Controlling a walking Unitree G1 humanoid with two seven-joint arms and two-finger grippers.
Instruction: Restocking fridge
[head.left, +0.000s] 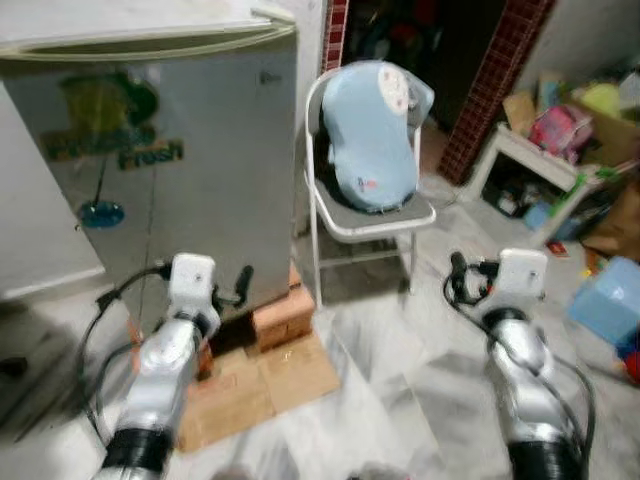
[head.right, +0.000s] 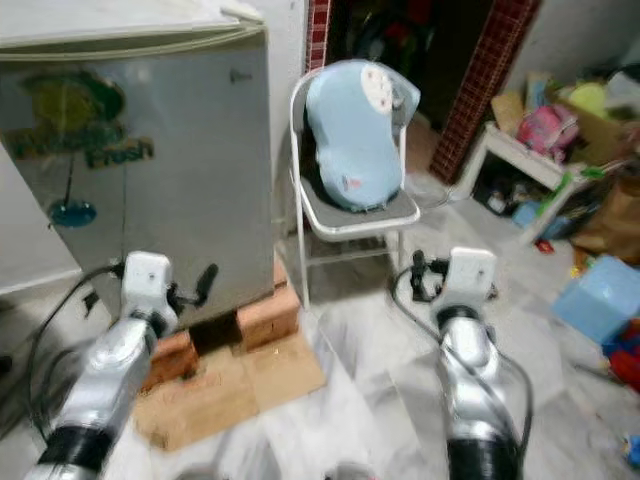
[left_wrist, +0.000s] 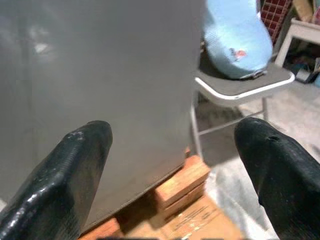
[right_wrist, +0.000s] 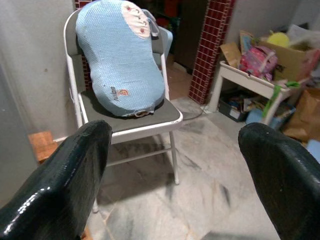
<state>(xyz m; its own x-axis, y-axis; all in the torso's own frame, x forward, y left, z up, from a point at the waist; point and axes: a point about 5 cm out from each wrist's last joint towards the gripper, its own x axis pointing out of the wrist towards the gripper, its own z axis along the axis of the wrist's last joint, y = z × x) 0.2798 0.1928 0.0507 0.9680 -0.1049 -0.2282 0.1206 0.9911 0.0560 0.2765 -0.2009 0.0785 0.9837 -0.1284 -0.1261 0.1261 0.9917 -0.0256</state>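
Note:
A small grey fridge (head.left: 180, 180) with a green "Fresh" sticker stands at the left with its door closed. It rests on red bricks (head.left: 283, 315). My left gripper (head.left: 235, 290) is held low in front of the fridge's bottom right corner, a short way off it. Its fingers (left_wrist: 80, 165) are spread wide in the left wrist view, so it is open and holds nothing. My right gripper (head.left: 462, 280) hovers over the floor in front of a folding chair (right_wrist: 150, 117), also open and empty.
The white folding chair (head.left: 372, 215) holds a light blue cushion (head.left: 370, 135), right beside the fridge. Flat cardboard (head.left: 260, 385) lies on the marble floor under the bricks. A cluttered white table (head.left: 530, 155) and a blue box (head.left: 608, 300) stand at the right.

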